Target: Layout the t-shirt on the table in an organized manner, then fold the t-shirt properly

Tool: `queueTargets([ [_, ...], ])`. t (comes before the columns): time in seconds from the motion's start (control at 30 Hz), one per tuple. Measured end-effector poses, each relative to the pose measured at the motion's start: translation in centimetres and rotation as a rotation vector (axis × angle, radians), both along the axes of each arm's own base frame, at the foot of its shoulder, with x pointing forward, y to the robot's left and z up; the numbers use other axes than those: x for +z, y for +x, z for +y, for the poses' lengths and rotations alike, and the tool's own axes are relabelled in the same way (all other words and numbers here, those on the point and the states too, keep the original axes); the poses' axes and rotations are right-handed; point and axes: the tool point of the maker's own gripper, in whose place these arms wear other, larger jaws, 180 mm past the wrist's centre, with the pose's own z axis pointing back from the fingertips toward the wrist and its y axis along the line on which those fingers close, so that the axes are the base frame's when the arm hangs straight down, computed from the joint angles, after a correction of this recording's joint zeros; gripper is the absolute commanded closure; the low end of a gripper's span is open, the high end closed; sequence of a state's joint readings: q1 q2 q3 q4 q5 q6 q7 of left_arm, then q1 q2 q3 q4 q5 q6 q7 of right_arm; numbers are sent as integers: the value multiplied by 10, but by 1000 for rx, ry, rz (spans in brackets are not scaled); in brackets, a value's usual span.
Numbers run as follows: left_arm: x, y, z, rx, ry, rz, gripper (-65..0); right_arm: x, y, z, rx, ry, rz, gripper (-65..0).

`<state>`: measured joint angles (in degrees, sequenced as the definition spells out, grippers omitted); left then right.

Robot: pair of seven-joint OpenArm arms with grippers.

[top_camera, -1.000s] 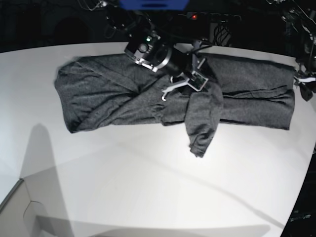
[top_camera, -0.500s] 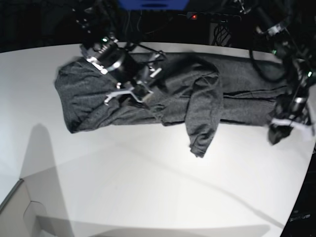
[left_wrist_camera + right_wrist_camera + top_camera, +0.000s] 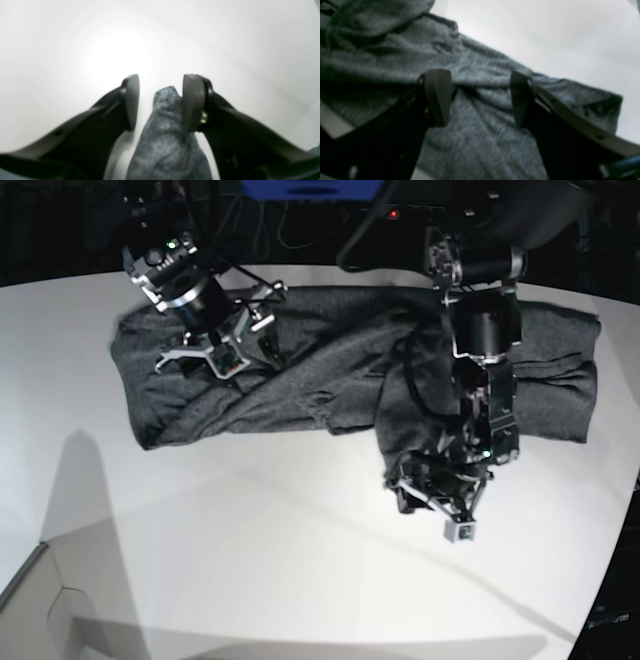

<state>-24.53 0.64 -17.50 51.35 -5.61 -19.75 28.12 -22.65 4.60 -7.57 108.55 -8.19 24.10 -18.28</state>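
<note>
The dark grey t-shirt (image 3: 320, 380) lies bunched in a long band across the back of the white table (image 3: 300, 530), with one flap hanging forward at centre right. My left gripper (image 3: 432, 498) is at that flap's lower tip. In the left wrist view the left gripper (image 3: 161, 80) stands open, and a fold of the t-shirt (image 3: 165, 140) lies between its fingers, touching the right finger only. My right gripper (image 3: 200, 360) hovers open over the shirt's left part. The right wrist view shows the right gripper (image 3: 477, 75) with rumpled t-shirt (image 3: 482, 55) beneath it.
A pale box corner (image 3: 30, 610) sits at the front left of the table. Dark cables and a blue panel (image 3: 310, 188) lie behind the far edge. The table edge curves away at the right (image 3: 625, 510).
My left arm swung from the shirt's right end to the hanging flap's tip at the front. My right arm slid left across the shirt from its middle to its left part.
</note>
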Motion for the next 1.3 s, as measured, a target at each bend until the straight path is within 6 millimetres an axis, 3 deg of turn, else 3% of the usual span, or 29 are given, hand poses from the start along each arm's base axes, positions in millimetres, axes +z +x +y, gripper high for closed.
queueTargets([
  [0.1,-17,-5,-6,-6,-8,22,-276,1,0,0,0,1,-2,-377],
  [0.37,-20,-7,-6,-8,-13,22,-258,3,2,0,0,3,-11,-377],
  [0.43,-21,-9,-1,-9,-6,25,-190,3,3,0,0,1,-12,-377],
  [0.53,-23,-11,9,5,-4,31,0,3,3,1,2,2,-12,-377],
  [0.67,-21,-12,27,28,-15,35,-3,4,3,2,3,3,-13,-377],
  [0.83,7,-22,66,76,-56,7,0,7,7,3,7,5,-26,-377],
  [1.0,56,-45,124,175,-132,-111,0,7,7,4,10,7,-26,-377],
  [1.13,58,-87,191,346,-107,-103,0,6,6,3,10,7,-23,-377],
  [1.2,54,-105,213,415,-108,-95,0,6,6,4,10,9,-24,-377],
  [1.3,44,-126,231,472,-103,-77,0,6,6,5,12,12,-22,-377],
])
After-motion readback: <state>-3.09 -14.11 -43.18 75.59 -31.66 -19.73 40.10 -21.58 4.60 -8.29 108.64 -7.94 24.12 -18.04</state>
